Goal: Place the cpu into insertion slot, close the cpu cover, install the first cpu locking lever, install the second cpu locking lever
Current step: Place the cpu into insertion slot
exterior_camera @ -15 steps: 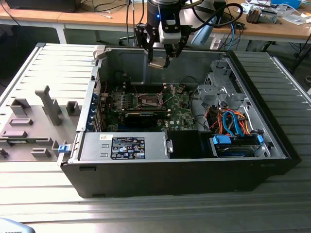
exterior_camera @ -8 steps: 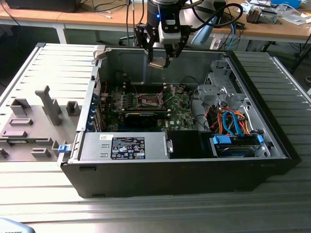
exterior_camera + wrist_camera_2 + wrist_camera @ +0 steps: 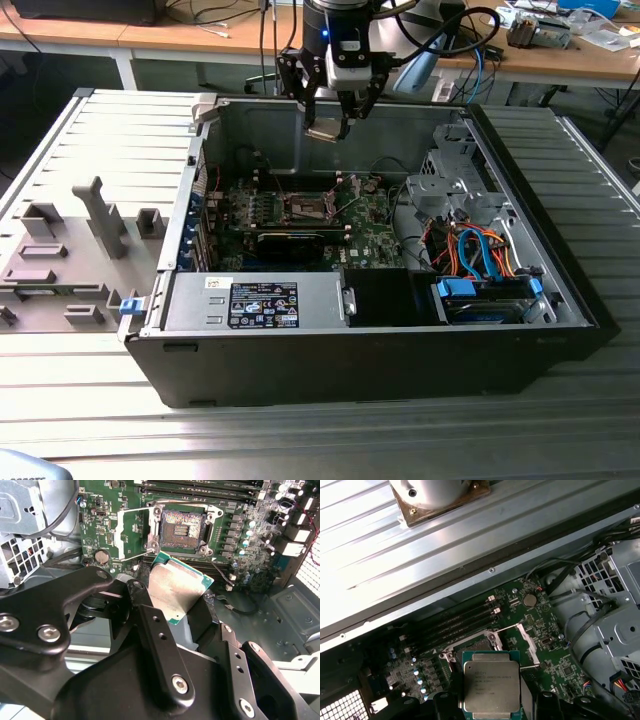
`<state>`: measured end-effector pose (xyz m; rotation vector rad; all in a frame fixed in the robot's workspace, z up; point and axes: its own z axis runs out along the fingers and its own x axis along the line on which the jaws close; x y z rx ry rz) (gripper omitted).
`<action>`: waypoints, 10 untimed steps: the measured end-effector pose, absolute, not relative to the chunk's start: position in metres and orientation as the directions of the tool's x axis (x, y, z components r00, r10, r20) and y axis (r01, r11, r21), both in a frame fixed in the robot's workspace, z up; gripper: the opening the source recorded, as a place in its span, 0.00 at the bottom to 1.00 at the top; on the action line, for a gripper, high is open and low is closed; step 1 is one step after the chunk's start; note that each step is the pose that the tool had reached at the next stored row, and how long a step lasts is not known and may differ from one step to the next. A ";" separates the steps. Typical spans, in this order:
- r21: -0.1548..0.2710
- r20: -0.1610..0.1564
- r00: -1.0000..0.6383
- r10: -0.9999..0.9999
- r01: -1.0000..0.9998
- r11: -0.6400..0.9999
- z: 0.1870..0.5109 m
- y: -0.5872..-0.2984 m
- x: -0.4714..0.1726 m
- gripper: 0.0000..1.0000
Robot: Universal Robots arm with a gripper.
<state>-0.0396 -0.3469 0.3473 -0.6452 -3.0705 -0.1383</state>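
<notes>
The arm [image 3: 336, 20] reached straight down from overhead, its wrist pointed at the floor. The black gripper [image 3: 328, 118] hung in the air, touching nothing below. Its fingers [image 3: 155, 635] were pinched in on two opposite edges of a chip [image 3: 491, 686], gripping it between them.

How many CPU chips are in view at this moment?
1. The cpu is clamped in the pincer, held above the open computer case. The insertion slot on the motherboard below lies bare, with no chip in it.
</notes>
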 end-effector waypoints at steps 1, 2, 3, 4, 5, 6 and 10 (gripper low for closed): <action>0.086 0.019 -0.915 0.404 0.404 0.911 0.347 -0.347 -0.040 0.55; 0.086 0.019 -0.914 0.406 0.406 0.910 0.347 -0.347 -0.040 0.55; 0.086 0.019 -0.913 0.407 0.407 0.909 0.347 -0.347 -0.040 0.55; 0.086 0.019 -0.912 0.410 0.410 0.908 0.347 -0.347 -0.040 0.55; 0.086 0.019 -0.911 0.412 0.412 0.907 0.347 -0.347 -0.040 0.55; 0.086 0.019 -0.910 0.414 0.414 0.906 0.347 -0.347 -0.040 0.55; 0.086 0.019 -0.908 0.419 0.419 0.904 0.347 -0.347 -0.040 0.55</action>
